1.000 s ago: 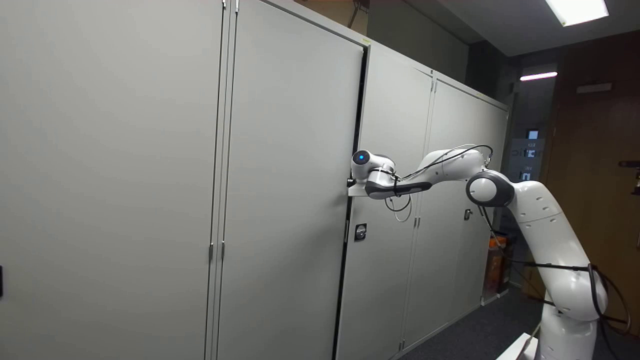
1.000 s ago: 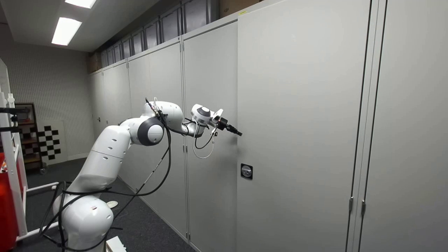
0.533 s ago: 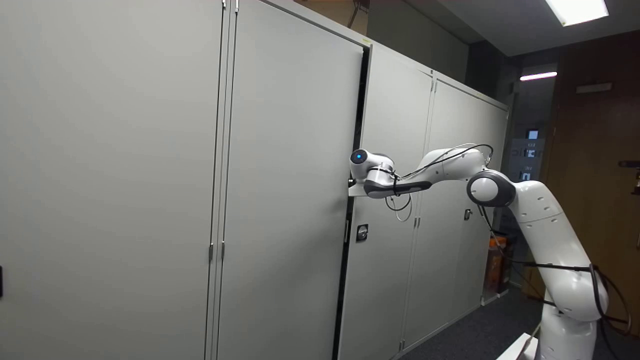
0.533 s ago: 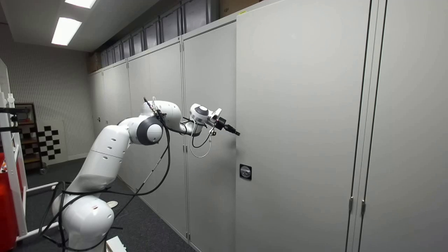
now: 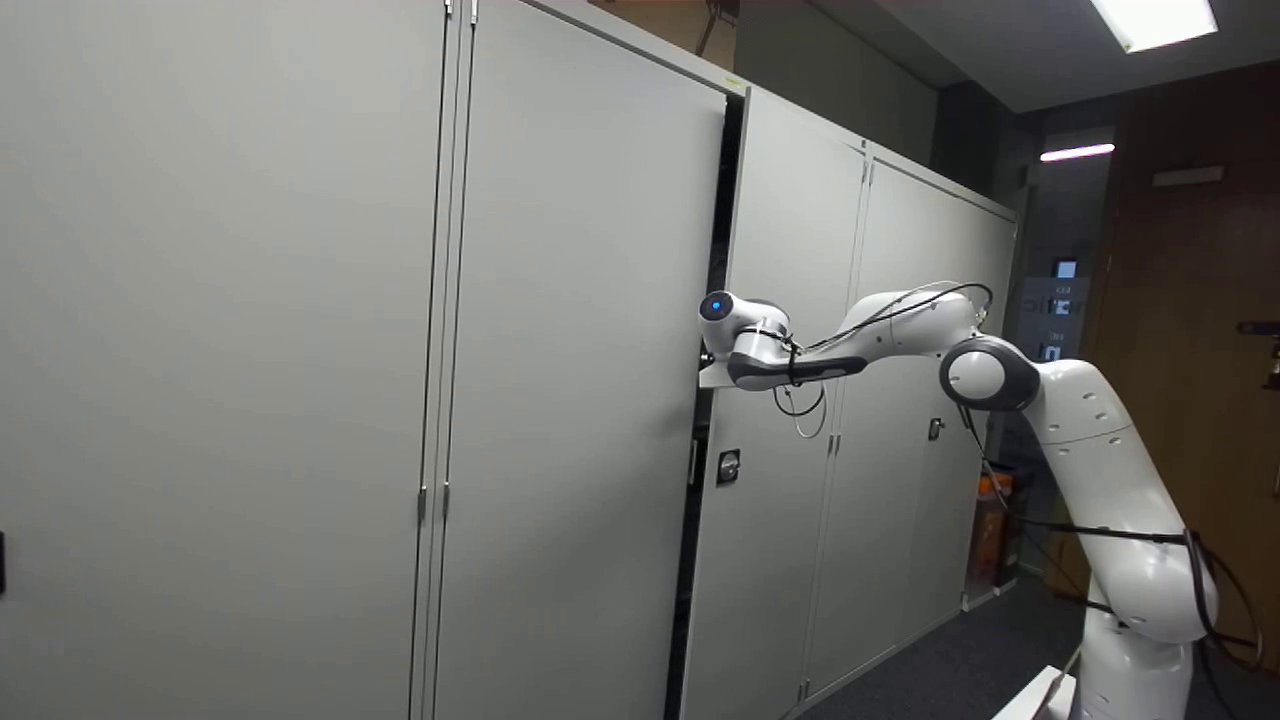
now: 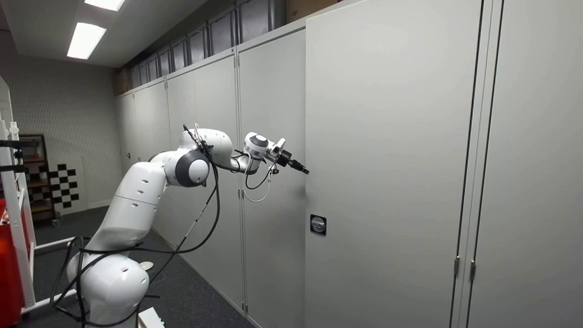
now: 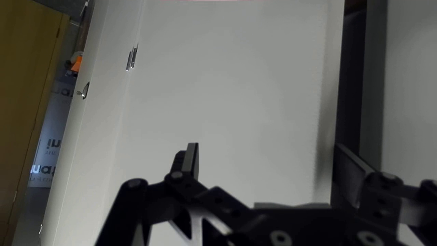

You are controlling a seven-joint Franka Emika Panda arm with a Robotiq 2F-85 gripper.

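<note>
So the claw [image 7: 265, 146] is released, fingers spread really wide, with the free edge of a grey cabinet door [image 7: 235, 89] sitting in between them. One finger [image 7: 346, 166] is poked into the dark gap just past that edge, and the other finger [image 7: 191, 159] is over on the front-face side. The gap one looks snug against the edge, but I honestly couldn't swear it's touching, and same goes for the front one and the door's face. The door itself is right in front of the claw, ajar.

Compared to half a second ago, the gap's a bit wider: the door's edge has swung out a little more, and the claw has gone along with it, slightly higher too.

Other stuff: the lock [image 6: 318, 224] is on the same door, below the claw. The neighbouring door [image 5: 580, 380] is just beside the claw across the gap, fully closed, so the gap-side finger has it close by. Above the claw, on top of the cabinets, there are grey bins [image 6: 254, 20] and a cardboard box [image 6: 312, 8]. Well apart from the claw, past the hinge side, there's a wooden door [image 7: 27, 85] and something orange [image 7: 77, 64].
</note>
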